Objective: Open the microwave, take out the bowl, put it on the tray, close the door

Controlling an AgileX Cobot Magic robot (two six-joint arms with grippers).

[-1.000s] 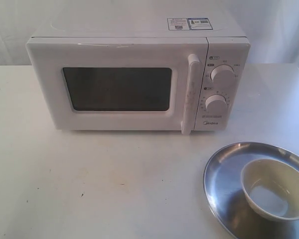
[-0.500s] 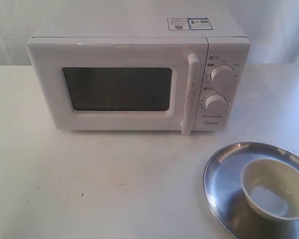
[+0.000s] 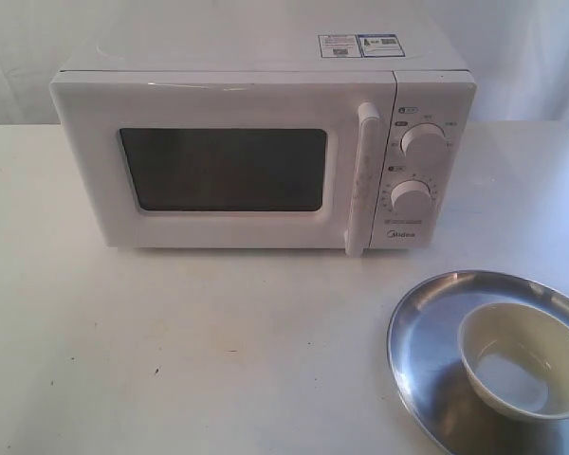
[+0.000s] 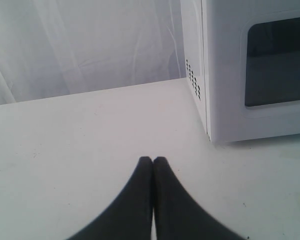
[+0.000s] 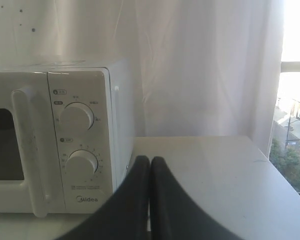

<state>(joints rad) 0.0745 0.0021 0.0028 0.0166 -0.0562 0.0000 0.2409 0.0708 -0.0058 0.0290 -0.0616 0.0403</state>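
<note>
With black left fingers (image 4: pixel 138 200) and right fingers (image 5: pixel 134 200) clenched empty, the small cream bowl (image 3: pixel 523 360) is seen in the round silver metal tray (image 3: pixel 425 334) and the windowed door (image 3: pixel 218 169) of the white boxy microwave (image 3: pixel 264 57) shut: all steps are judged done.

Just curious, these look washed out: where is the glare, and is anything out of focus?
Exterior view: soft, hazy light; the tray shows bright sheen on its rim and is cut off by the frame. Right wrist view: the window is blown out white, the right gripper a dark blur up close. Left wrist view: even light, the left gripper soft-edged too.
</note>
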